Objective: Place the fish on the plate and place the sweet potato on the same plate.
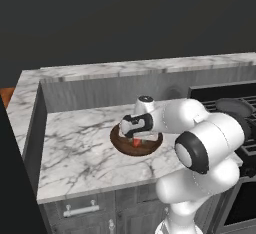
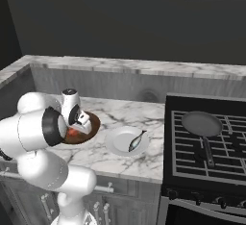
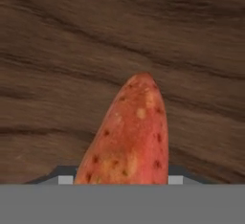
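Sweet potato: orange-red with darker speckles and pale patches, lying in the dark brown wooden bowl, directly below the gripper; in the hand view, tapered end pointing away from the tool, rising from between the two finger tips at the bottom edge, with wood grain of the bowl floor behind it. In the left base view, visible as a small red patch under the hand, inside the bowl rim. Gripper: lowered into the bowl, one finger tip on each side of the sweet potato; whether pinching it or merely straddling it cannot be told from the pictures. Fish: slender, grey-silver, lying on the white plate, tail toward the far rim. Plate: on the marble counter, just beside the bowl, on the side of the tool toward the stove, near the front edge of the counter. Stove: black, with grates, beyond the plate from the tool; dark grey frying pan on the grates, long handle pointing toward the front. Counter backed by a raised marble ledge beyond the tool. Cabinet drawer handle below the counter edge. No brand, label or legible writing on any surface.
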### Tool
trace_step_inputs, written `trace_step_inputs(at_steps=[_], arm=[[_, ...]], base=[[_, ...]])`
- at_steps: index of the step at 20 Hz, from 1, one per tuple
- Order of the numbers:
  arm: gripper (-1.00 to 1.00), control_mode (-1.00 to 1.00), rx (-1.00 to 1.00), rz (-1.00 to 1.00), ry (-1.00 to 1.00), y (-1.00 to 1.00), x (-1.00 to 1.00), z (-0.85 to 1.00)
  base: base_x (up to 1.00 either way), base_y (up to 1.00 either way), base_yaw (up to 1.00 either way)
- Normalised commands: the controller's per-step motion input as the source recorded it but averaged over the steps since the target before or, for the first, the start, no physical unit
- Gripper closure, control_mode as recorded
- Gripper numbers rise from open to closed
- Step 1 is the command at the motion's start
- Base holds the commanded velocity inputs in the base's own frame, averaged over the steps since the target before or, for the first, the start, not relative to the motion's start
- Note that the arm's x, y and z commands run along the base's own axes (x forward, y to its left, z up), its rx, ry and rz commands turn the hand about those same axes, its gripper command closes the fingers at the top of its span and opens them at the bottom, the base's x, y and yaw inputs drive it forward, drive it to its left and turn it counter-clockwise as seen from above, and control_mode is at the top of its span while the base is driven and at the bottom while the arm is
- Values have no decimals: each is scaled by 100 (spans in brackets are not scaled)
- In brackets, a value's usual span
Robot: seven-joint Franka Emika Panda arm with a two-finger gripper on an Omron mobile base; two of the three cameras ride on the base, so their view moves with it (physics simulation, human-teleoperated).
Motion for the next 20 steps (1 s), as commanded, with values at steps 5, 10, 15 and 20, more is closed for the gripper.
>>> trace_step_inputs(at_steps=[5, 10, 15, 20], arm=[[100, -100, 10, 6, 0, -25, -21, 63], [100, -100, 8, 2, 0, -24, -18, 66], [100, -100, 2, 6, 0, -28, -21, 64], [100, -100, 0, 5, 0, -36, -25, 41]], base=[[0, 0, 0], [0, 0, 0], [0, 0, 0], [0, 0, 0]])
